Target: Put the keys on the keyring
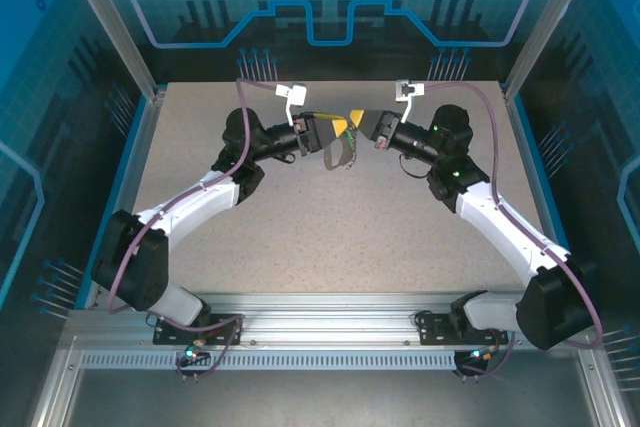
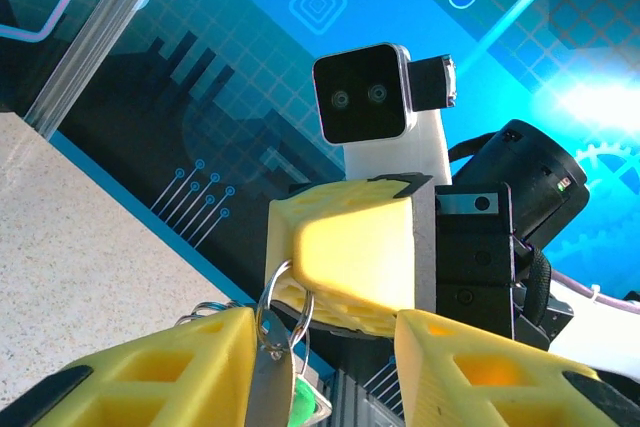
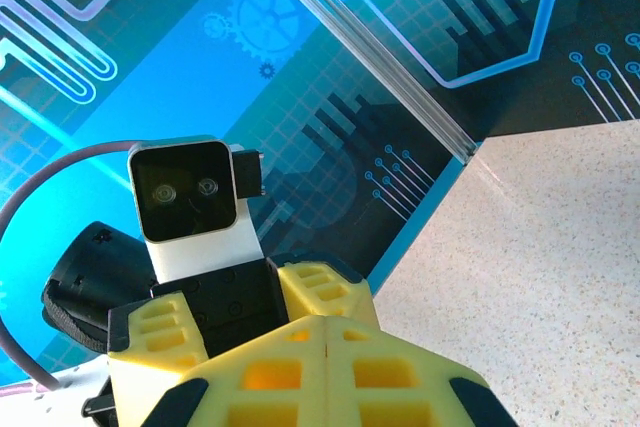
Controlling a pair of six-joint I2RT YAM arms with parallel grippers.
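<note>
Over the middle of the far half of the table (image 1: 300, 237), the two arms reach in and meet tip to tip, held up off the surface. The left gripper (image 1: 333, 128) and the right gripper (image 1: 366, 128) stand just beside each other, nearly touching.

The right gripper's yellow fingers (image 3: 300, 357) are pressed together. From the left wrist they look like one block, and the keyring (image 2: 272, 309) comes out from under its lower edge. So the right one looks to be clamped on the keyring, holding it in the air. The left gripper (image 2: 325, 372) has its jaws apart, with a clear gap between them, and the keyring hangs at the inner edge of one finger (image 2: 160, 367).

A flat grey piece hangs down from the wire loop. Just beside it is the key (image 2: 300, 405), whose green head peeks out at the bottom edge of the left wrist view. It is up at the keyring, not down on the table.

I'd say the task is far along, at the threading itself or just past it. I cannot tell whether the key sits fully on the loop or only rests against it. If it is on, what remains is to let go and set the lot down.
</note>
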